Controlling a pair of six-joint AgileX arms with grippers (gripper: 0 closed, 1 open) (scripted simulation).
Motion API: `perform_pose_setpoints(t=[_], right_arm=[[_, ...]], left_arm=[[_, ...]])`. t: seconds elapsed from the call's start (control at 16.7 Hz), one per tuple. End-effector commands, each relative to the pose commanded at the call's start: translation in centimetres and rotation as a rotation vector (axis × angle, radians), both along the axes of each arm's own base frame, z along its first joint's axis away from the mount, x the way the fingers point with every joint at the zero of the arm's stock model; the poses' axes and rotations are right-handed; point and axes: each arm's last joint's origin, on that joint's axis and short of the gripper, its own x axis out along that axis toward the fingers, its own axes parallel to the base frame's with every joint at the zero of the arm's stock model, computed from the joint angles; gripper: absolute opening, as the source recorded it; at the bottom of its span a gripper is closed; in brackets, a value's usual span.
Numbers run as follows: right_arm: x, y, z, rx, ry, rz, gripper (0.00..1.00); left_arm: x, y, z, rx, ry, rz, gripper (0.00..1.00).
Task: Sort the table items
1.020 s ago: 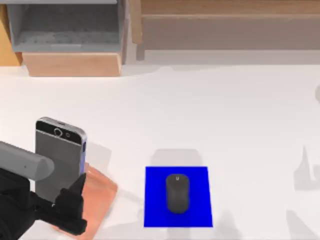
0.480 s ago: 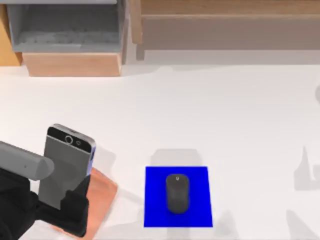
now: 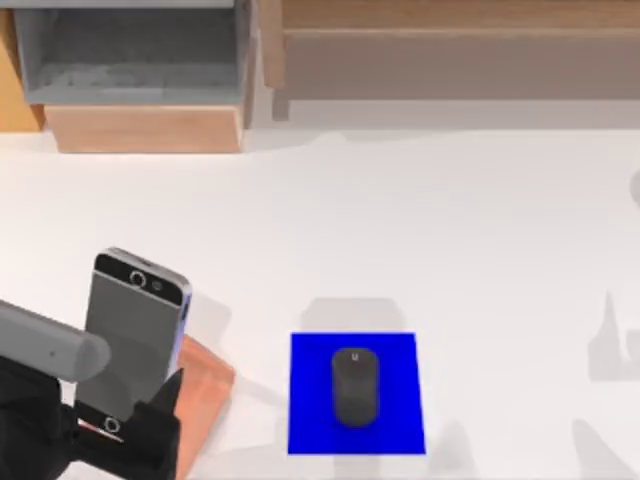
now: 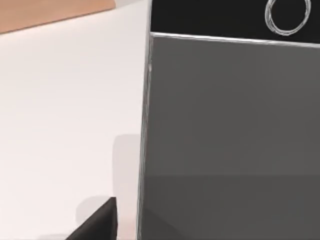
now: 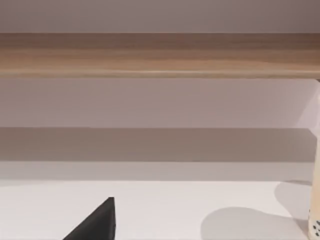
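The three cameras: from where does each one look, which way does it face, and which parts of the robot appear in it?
Top view: above the table, looking down; left gripper at the smartphone, mouse on the blue mat.
Left wrist view: facing the smartphone's screen; one dark fingertip.
Right wrist view: facing a wooden shelf; one fingertip.
Shared: top and left wrist show the smartphone.

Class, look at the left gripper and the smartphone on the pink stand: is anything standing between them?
Nothing visible does. The left gripper sits right at the lower end of the smartphone, which leans on the pink stand.
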Motion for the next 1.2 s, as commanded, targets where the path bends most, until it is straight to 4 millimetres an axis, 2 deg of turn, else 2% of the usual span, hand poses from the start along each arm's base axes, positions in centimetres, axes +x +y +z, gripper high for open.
perform_pose_setpoints(t=[0.42, 0.66, 0.9, 1.2], right_arm=[[0.0, 0.0, 0.0, 0.000, 0.000, 0.000, 1.00], [0.0, 0.0, 0.0, 0.000, 0.000, 0.000, 1.00], [0.0, 0.0, 0.0, 0.000, 0.000, 0.000, 1.00], [0.0, 0.0, 0.0, 0.000, 0.000, 0.000, 1.00]], left_arm=[[-1.7, 0.2, 0.0, -0.003, -0.007, 0.001, 1.00], [-1.8, 0.2, 0.0, -0.005, -0.008, 0.002, 1.00], [-1.5, 0.5, 0.6, -0.051, -0.040, 0.042, 1.00], [0.0, 2.3, 2.2, -0.235, -0.231, 0.210, 1.00]])
